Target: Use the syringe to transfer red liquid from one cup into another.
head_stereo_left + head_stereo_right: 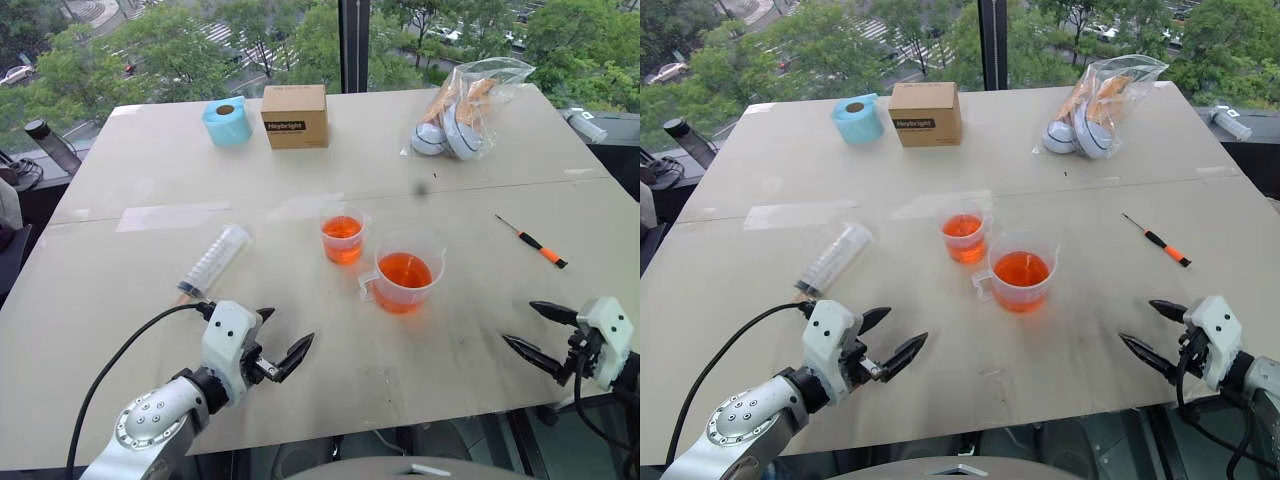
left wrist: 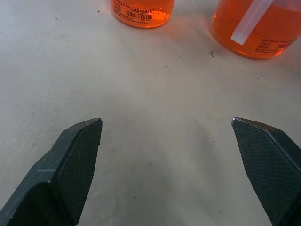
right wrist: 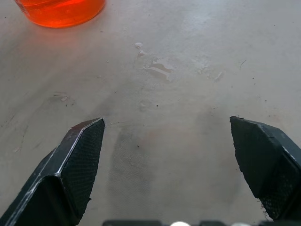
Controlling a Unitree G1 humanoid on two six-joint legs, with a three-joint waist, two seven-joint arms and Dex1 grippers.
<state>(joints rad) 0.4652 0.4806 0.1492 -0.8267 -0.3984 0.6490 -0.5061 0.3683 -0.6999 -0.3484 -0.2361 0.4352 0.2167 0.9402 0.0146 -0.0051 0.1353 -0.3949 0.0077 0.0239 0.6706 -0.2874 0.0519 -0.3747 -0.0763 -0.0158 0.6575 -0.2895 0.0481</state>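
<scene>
The clear syringe (image 1: 213, 259) lies on the table left of centre, its tip toward the near edge. Two clear cups hold red liquid: a smaller cup (image 1: 343, 236) in the middle and a larger handled cup (image 1: 404, 272) just right of and nearer than it. My left gripper (image 1: 283, 338) hovers open near the front edge, below the syringe and left of the cups; its wrist view shows both cups (image 2: 140, 10) (image 2: 251, 28) ahead. My right gripper (image 1: 530, 328) is open at the front right, apart from everything, the larger cup (image 3: 60, 10) ahead of it.
A thin orange-handled screwdriver (image 1: 533, 242) lies at the right. At the back stand a blue tape roll (image 1: 227, 122), a brown cardboard box (image 1: 295, 116) and a plastic bag of items (image 1: 462, 108). A small wet spot (image 3: 157, 67) marks the table by my right gripper.
</scene>
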